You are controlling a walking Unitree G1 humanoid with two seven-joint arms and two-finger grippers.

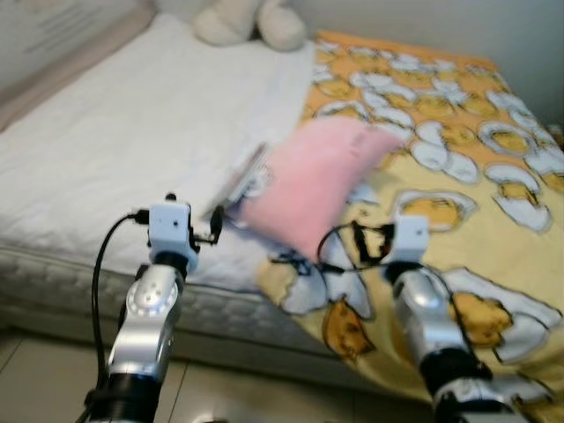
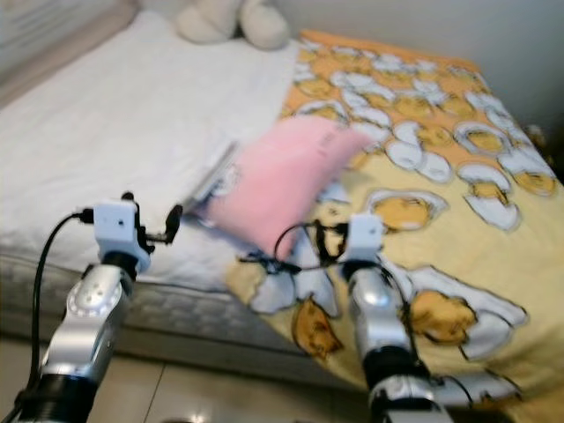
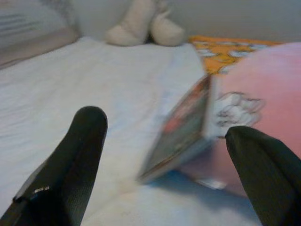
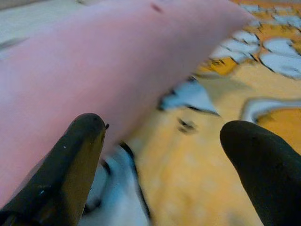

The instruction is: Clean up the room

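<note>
Pink pillow (image 1: 313, 181) is lying across the seam between the white sheet (image 1: 123, 132) and the yellow duck blanket (image 1: 458, 220), partly covering a blurred book (image 3: 181, 129). Both the left gripper (image 3: 164, 160) and the right gripper (image 4: 157, 155) are being held wide apart, gripping nothing, near its near edge.

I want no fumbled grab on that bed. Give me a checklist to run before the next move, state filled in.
1. Left tool open: ok.
2. Right tool open: ok.
3. Pink pillow within reach, both tools close to it: ok.
4. Book clear of the pillow: not ok, it lies against it.
5. Either tool touching the pillow: cannot tell.
6. Plush toy out of the way at the bed's far end: ok.
</note>
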